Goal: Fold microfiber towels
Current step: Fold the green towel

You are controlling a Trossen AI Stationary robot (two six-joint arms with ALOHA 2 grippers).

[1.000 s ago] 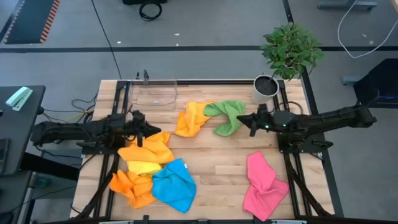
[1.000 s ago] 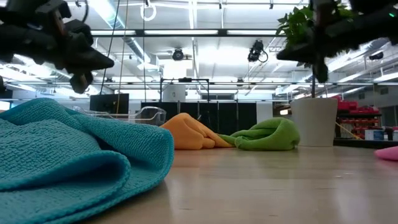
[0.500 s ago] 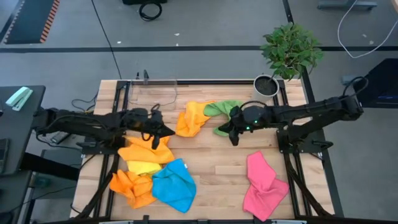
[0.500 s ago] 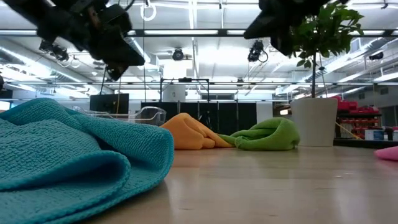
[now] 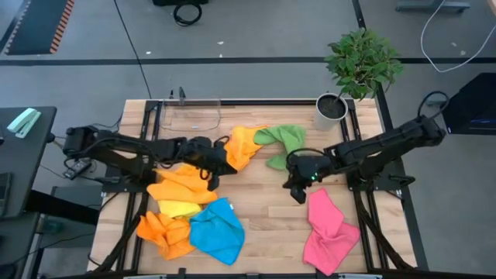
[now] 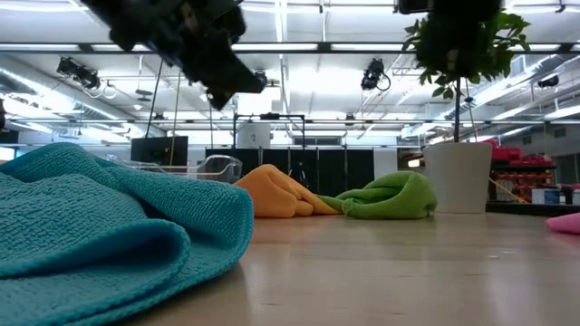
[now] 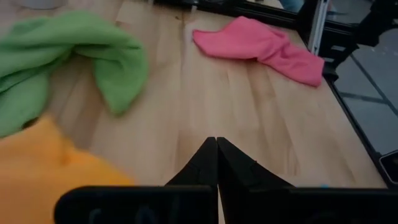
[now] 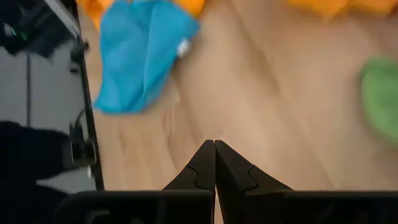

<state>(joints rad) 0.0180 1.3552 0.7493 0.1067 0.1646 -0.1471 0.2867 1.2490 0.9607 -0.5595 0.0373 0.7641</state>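
Note:
Several microfiber towels lie crumpled on the wooden table. An orange one (image 5: 239,147) and a green one (image 5: 284,142) lie at the far middle. A pink one (image 5: 328,228) lies near right. A blue one (image 5: 216,229), a yellow one (image 5: 179,208) and two more orange ones (image 5: 184,184) (image 5: 159,233) are heaped near left. My left gripper (image 5: 225,165) hangs shut above the table beside the far orange towel, pointing right. My right gripper (image 5: 297,194) hangs shut just beyond the pink towel's far end, slanting down toward the blue towel (image 8: 140,56). Neither holds anything.
A clear plastic tray (image 5: 191,116) stands at the far left edge, and a potted plant (image 5: 335,108) at the far right corner. Bare wood (image 5: 263,203) lies in the middle between the blue and pink towels.
Both arms have reached from the table's sides toward its middle. My left gripper went toward the right edge. My right gripper went toward the near edge and tipped downward. Both stayed shut. No towel has moved.

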